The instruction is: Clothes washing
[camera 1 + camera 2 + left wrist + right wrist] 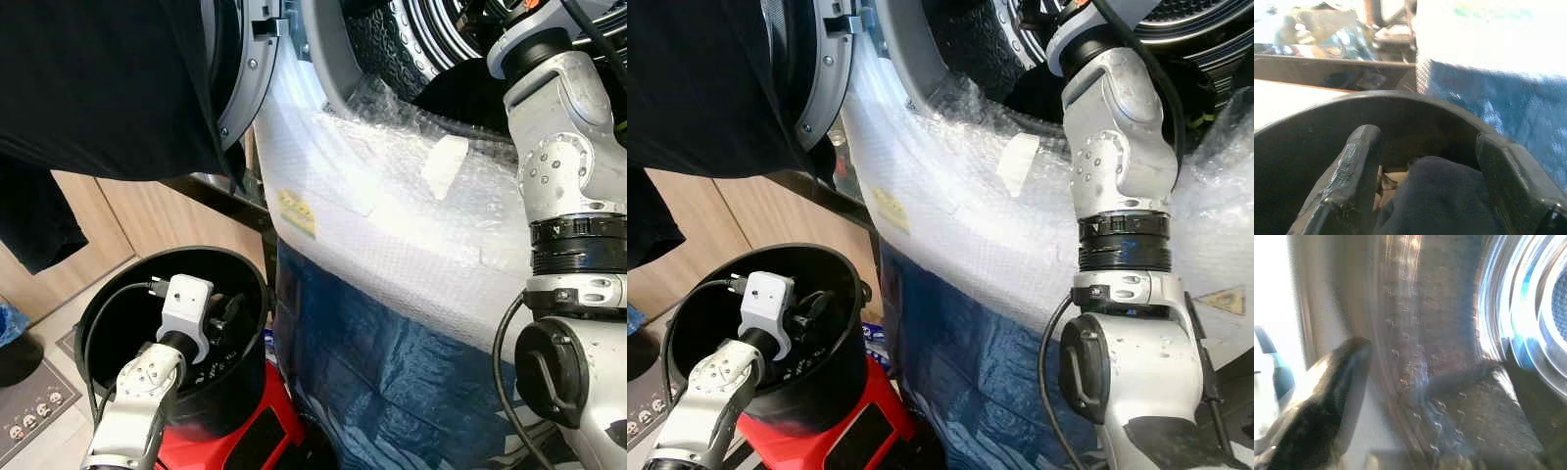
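Left gripper reaches down into a black bucket, its two fingers spread wide on either side of a dark cloth that bulges up between them; whether the pads press the cloth cannot be told. Seen from the head, this gripper sits just under the bucket's rim, behind the white wrist camera. Bucket stands on a red base on the floor, just beside the washer's front.

Right gripper is in front of the washer's mouth, fingers apart with nothing between them; the view is blurred, showing the dimpled drum wall and bright ribbed rings. From the head, the right arm rises from the lower right and reaches up in front of the washer's mouth at the top of the frame.

Washer front is wrapped in bubble wrap above and blue film below, with a yellow label on the wrap. Door stands open at the upper left. Black garment hangs across the upper left corner, over wooden panels.
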You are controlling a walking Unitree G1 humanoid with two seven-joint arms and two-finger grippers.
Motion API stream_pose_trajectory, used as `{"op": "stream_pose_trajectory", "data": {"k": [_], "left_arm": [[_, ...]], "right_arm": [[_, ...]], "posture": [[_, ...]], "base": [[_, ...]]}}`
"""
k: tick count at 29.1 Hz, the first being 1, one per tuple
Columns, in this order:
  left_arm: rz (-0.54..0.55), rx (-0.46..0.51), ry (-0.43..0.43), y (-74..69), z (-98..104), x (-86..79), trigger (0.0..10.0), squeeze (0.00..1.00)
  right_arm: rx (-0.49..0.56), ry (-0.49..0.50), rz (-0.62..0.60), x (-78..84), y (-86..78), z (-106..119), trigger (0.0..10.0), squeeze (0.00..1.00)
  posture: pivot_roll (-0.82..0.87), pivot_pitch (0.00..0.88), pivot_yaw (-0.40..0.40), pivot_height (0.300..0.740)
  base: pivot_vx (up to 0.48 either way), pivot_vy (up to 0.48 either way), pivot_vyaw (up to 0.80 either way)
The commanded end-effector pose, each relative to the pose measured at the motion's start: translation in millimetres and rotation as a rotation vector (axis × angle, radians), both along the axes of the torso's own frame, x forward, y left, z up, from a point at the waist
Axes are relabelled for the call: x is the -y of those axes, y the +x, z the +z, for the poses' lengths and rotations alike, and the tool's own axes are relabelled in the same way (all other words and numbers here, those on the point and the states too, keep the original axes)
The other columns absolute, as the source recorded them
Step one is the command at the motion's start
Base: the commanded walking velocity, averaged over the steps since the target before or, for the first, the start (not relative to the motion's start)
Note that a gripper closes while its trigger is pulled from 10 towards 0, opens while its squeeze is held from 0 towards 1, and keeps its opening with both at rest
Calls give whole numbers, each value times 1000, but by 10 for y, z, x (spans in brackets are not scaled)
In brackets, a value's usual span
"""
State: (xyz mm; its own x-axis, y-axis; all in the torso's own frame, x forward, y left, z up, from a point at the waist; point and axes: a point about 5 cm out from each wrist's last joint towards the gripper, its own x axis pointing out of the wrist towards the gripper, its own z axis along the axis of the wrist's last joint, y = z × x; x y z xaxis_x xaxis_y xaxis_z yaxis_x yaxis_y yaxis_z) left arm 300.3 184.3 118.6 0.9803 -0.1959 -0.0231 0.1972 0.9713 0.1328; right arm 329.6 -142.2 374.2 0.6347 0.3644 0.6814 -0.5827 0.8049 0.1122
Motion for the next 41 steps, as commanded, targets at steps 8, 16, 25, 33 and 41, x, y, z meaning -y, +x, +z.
{"op": "stream_pose_trajectory", "data": {"k": [8,16,25,33,41], "left_arm": [[48,71,-21,-33,88,-79,10000,0],[57,97,-28,-39,122,-70,10000,0],[79,111,-29,-74,145,-131,10000,0],[49,118,-47,-55,167,-35,10000,0],[38,124,-49,-60,179,-27,10000,0]], "right_arm": [[114,51,624,-623,-814,-469,10000,0],[26,-10,634,-584,-921,-720,10000,0],[-273,-331,572,-783,-844,-1602,10000,0],[-613,-550,354,-805,-602,-2595,10000,0],[-732,-585,322,-799,-591,-2878,10000,0]], "posture": [[106,91,40,740],[105,88,37,740],[111,111,35,740],[115,110,37,740],[118,106,43,740]], "base": [[0,0,0],[0,0,0],[0,0,0],[0,0,0],[0,0,0]]}}
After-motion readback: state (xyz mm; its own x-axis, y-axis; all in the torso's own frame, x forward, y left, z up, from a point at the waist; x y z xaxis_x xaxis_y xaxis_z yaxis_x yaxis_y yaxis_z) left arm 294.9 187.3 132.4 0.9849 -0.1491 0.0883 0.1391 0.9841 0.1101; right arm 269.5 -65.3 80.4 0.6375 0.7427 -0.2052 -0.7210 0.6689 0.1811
